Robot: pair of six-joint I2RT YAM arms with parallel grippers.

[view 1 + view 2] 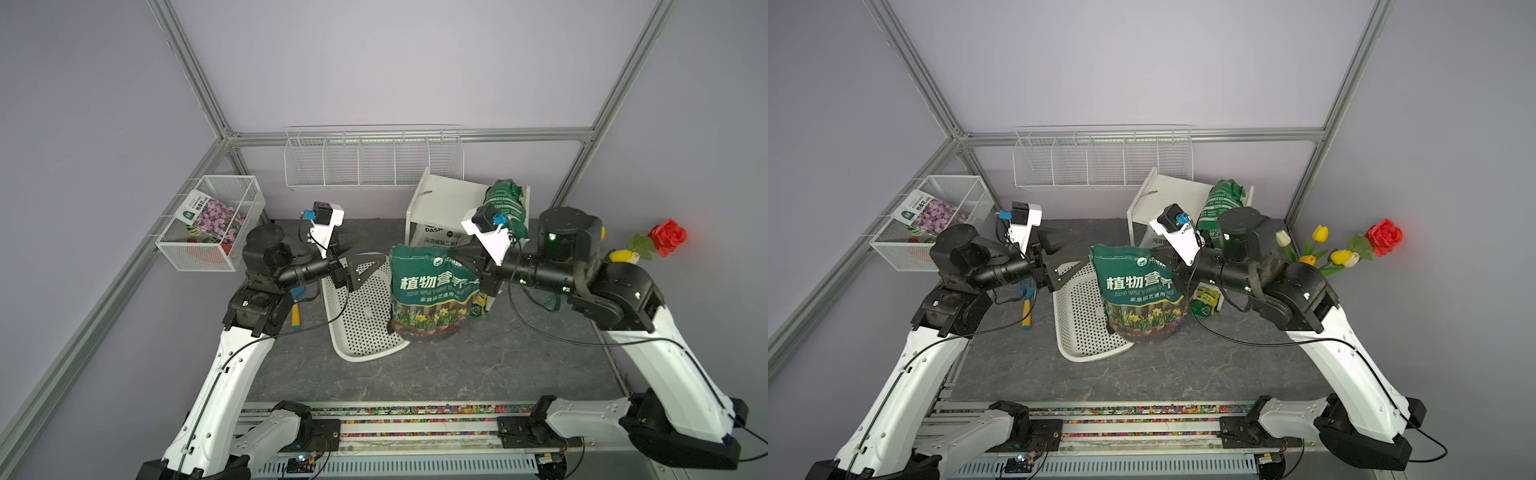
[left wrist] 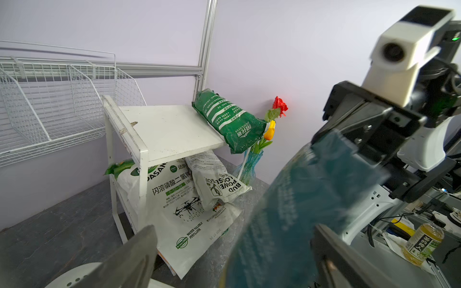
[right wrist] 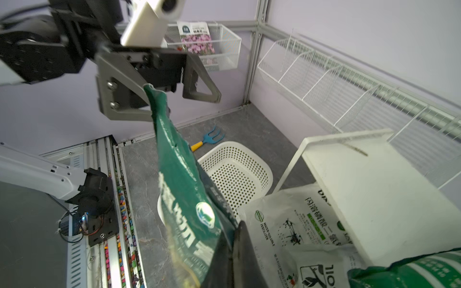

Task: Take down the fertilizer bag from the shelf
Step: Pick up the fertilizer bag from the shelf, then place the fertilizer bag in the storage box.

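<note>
The fertilizer bag [image 1: 432, 299], dark green with yellow flowers printed low on it, hangs upright in front of the shelf [image 1: 449, 203], over the right side of a white perforated basket [image 1: 365, 316]. My right gripper [image 1: 473, 259] is shut on the bag's upper right corner, as the right wrist view shows with the bag [image 3: 184, 189] pinched at my right gripper [image 3: 237, 251]. My left gripper [image 1: 380, 266] stands open at the upper left corner. In the left wrist view the bag [image 2: 299, 199] lies between the spread fingers [image 2: 134, 256]. Whether they touch it I cannot tell.
Another green bag [image 2: 232, 122] lies on the shelf's top board [image 2: 169, 129], and white bags [image 2: 179, 199] lean on the lower board. A blue-and-yellow rake [image 1: 296, 307] lies left of the basket. A mesh box basket [image 1: 216, 224], a wire divided basket [image 1: 374, 162] and a flower vase [image 1: 648, 245] line the walls.
</note>
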